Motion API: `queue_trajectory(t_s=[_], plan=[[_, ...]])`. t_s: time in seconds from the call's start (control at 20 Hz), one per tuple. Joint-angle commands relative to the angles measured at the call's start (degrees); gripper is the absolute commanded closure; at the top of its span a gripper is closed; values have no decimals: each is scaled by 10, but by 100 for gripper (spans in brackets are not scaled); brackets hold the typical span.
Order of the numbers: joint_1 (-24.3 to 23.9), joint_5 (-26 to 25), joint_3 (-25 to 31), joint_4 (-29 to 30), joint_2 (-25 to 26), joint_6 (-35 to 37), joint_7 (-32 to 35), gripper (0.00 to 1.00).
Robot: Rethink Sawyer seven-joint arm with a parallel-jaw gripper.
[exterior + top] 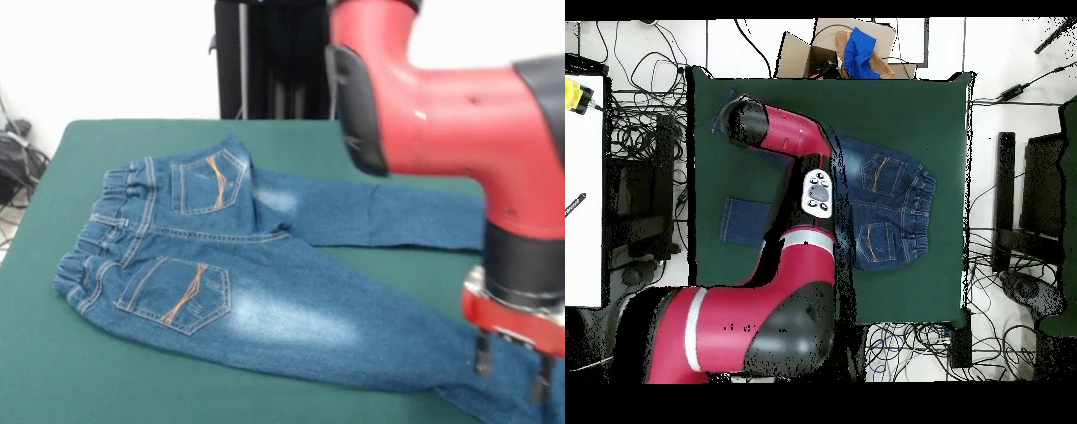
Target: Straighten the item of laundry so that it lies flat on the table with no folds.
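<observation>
We find the jeans [265, 291] lying back pockets up on the green table [62, 389], waistband to the left in the front view and both legs running right. The near leg appears creased toward its cuff end. The far leg angles away from it, leaving a gap of bare table between them. We judge the task largely done; what remains is any fold at the cuffs, the near one partly hidden by the arm [780, 260] from overhead.

The hand [512, 371] hangs at the near right, over the near leg's cuff end. Two dark fingers [482, 355] point down with a gap between them, pinching nothing we can see; whether they touch the denim we cannot tell.

The cuff of the near leg runs out of the front view. From overhead, both cuffs lie near one table edge, while open table surrounds the waistband.
</observation>
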Motion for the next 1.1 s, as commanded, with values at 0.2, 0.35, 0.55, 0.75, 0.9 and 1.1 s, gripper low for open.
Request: queue_trajectory(t_s=[0.2,0.35,0.55,0.75,0.9,1.1], plan=[[-86,-51,99,190,-109,77,-84,0],[-102,-68,116,201,-111,68,-86,0],[-127,-88,141,223,-114,49,-93,0],[-145,-121,151,228,-110,44,-100,0],[-156,-154,151,232,-106,47,-110,0],[-172,-199,152,255,-120,55,-124,0]])
